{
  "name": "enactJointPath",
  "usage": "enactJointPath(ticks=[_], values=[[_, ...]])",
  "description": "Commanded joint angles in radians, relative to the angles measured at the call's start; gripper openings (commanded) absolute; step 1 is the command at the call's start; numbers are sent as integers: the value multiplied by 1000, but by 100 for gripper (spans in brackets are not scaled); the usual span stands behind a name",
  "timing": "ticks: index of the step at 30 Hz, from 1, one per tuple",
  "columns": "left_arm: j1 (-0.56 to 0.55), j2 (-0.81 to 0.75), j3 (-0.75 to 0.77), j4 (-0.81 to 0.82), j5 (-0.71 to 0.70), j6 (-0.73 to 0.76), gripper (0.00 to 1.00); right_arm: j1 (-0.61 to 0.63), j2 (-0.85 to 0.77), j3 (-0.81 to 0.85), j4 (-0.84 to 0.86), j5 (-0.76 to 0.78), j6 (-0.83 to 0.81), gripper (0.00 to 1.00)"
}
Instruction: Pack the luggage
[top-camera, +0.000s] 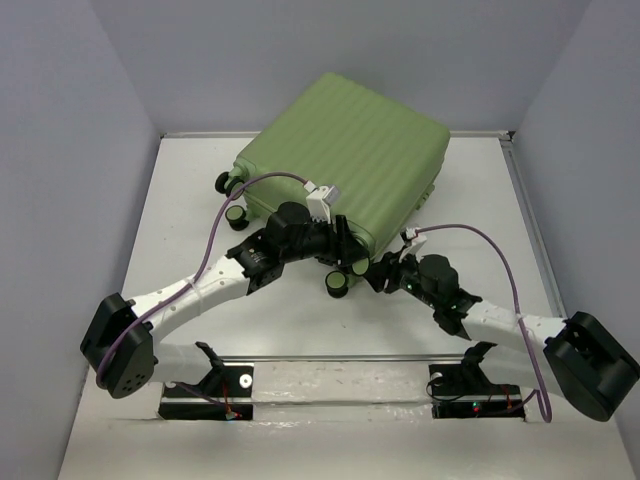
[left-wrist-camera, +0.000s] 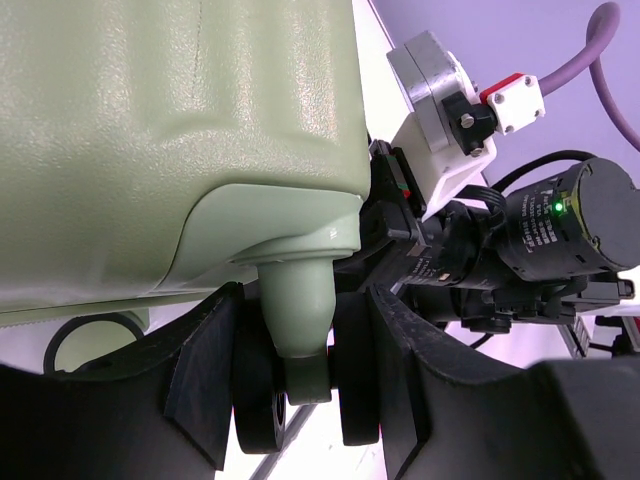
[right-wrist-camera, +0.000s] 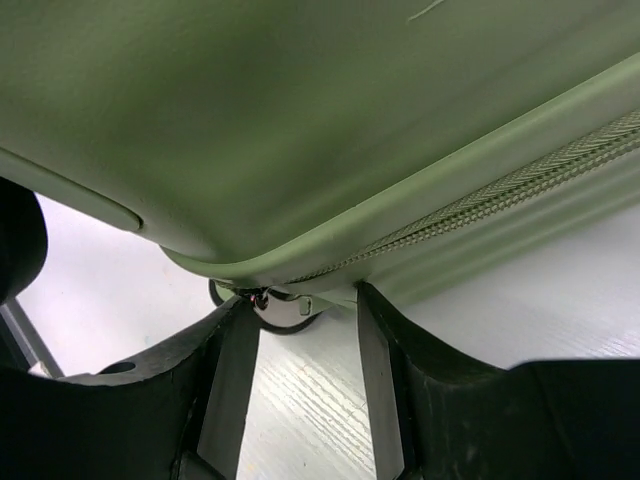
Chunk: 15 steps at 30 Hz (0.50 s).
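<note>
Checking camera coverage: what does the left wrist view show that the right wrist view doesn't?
Left wrist only: a black twin caster wheel on its green stem, gripped by the left tool, plus the right arm with a lit green light. Right wrist only: the zipper seam along the shell's edge. Both: the light-green hard-shell suitcase and white tabletop.

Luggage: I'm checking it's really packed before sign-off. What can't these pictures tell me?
Inside of the luggage: every view, the closed shell hides it.
Slider of the zip: right wrist, lost in blur under the corner.
Grip on the wheel: left wrist, unclear whether the left jaws clamp or only straddle it.
</note>
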Motion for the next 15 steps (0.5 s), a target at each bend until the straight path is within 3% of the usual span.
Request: enactJointPath(ticks=[1,5,8,9,12,15], values=[[-38,-21,-12,166,94,7,6,25,-15,48,115,11,-22,47],[-38,-23,-27,186,101,-9,6,34,-6,61,131,36,-29,43],[-38,-29,-36,207,110,-29,6,34,13,53,183,48,-16,34],[-38,-31,-44,227,112,-38,6,34,22,47,205,80,-3,25],[-46,-32,-61,287,115,-87,6,66,16,9,297,129,25,12],[-64,-29,-101,399,86,-170,6,132,-18,-24,368,194,47,7]])
